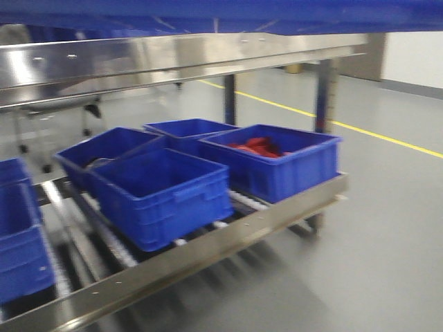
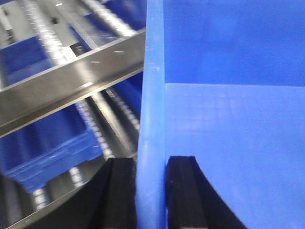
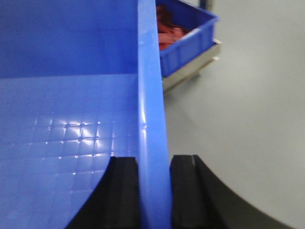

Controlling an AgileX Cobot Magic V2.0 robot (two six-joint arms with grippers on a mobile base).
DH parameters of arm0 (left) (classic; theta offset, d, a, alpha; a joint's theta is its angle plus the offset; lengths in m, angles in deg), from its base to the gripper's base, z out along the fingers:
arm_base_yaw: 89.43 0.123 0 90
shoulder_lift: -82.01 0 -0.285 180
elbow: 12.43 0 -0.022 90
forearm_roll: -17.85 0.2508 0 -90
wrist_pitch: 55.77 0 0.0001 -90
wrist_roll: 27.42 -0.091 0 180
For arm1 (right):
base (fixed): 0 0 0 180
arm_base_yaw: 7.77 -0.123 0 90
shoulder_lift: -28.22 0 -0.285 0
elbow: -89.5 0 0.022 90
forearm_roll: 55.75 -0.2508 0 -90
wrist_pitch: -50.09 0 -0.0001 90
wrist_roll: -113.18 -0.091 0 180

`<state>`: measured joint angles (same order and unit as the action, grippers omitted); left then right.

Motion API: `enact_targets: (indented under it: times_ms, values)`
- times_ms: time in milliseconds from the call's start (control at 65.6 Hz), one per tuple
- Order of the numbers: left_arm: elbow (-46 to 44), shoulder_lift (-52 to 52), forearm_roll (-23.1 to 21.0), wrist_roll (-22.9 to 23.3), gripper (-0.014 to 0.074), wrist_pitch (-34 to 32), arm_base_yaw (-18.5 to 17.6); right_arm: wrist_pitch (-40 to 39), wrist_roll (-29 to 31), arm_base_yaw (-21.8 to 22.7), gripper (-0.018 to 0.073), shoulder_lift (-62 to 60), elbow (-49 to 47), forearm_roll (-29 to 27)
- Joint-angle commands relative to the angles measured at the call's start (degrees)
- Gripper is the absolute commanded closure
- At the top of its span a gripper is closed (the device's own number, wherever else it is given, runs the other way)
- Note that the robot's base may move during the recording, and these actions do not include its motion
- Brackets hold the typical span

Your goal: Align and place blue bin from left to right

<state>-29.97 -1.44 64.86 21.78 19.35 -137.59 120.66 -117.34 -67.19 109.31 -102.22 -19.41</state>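
Note:
I hold the blue bin between both arms; it is empty. In the left wrist view its left wall's thick rim (image 2: 151, 95) runs up the middle, with the smooth inside (image 2: 228, 133) to the right. My left gripper (image 2: 150, 164) is shut on that rim, one black finger on each side. In the right wrist view the bin's inside (image 3: 66, 119) shows a grid-patterned floor. My right gripper (image 3: 153, 164) is shut on the right wall's rim (image 3: 150, 86). In the front view the bin is only a blue band (image 1: 221, 14) along the top edge. The arms are out of sight there.
A steel roller rack (image 1: 208, 249) ahead carries several darker blue bins (image 1: 163, 194). The right-hand one (image 1: 277, 162) (image 3: 186, 33) holds red items. A steel shelf (image 1: 173, 59) spans above. A steel rail (image 2: 71, 81) lies below left. Grey floor with a yellow line (image 1: 387, 138) lies right.

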Motion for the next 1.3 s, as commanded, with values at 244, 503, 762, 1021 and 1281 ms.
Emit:
enact_targets:
  times_ms: [244,503,762,1021,1281]
  values:
    - [-0.61,0.37,0.13,-0.11,0.0707,-6.07,-1.15,-17.51,-0.13,-0.73,0.0725,-0.34,-0.59,1.4]
    - [-0.61,0.37,0.13,-0.11,0.0707,-6.07,-1.15,-17.51,-0.13,-0.73,0.0725,-0.34,-0.59,1.4]
    - [-0.61,0.37,0.13,-0.11,0.0707,-6.07,-1.15,-17.51,-0.13,-0.73,0.0725,-0.34,-0.59,1.4]
    - [-0.61,0.37,0.13,-0.11,0.0707,-6.07,-1.15,-17.51,-0.13,-0.73,0.0725,-0.34,-0.59,1.4]
    - [-0.61,0.37,0.13,-0.11,0.0707,-6.07,-1.15,-17.51,-0.13,-0.73,0.0725,-0.34,-0.59,1.4]
